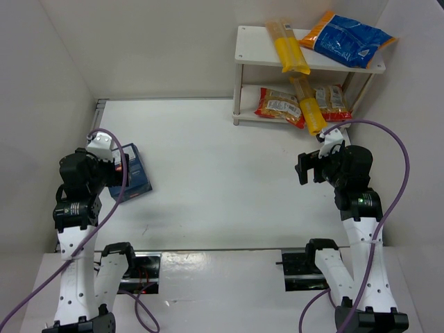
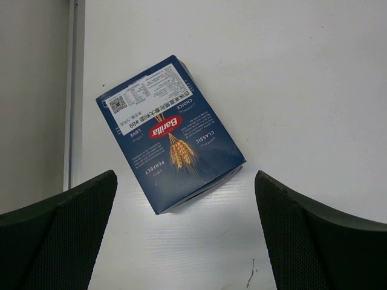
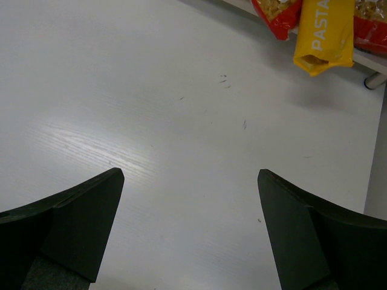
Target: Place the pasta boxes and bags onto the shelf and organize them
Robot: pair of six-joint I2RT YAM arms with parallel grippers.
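A dark-blue pasta box lies flat on the table at the left, also in the left wrist view. My left gripper hovers over its near edge, open and empty. The white shelf stands at the back right. On its top board lie a yellow packet and the blue-and-orange bag. On the lower board lie two red-orange pouches, and a second yellow packet sticks out forward. My right gripper is open and empty, in front of the shelf.
White walls enclose the table at the left, back and right. A metal strip runs along the left edge beside the box. A shelf leg stands near the right wall. Purple cables loop off both arms.
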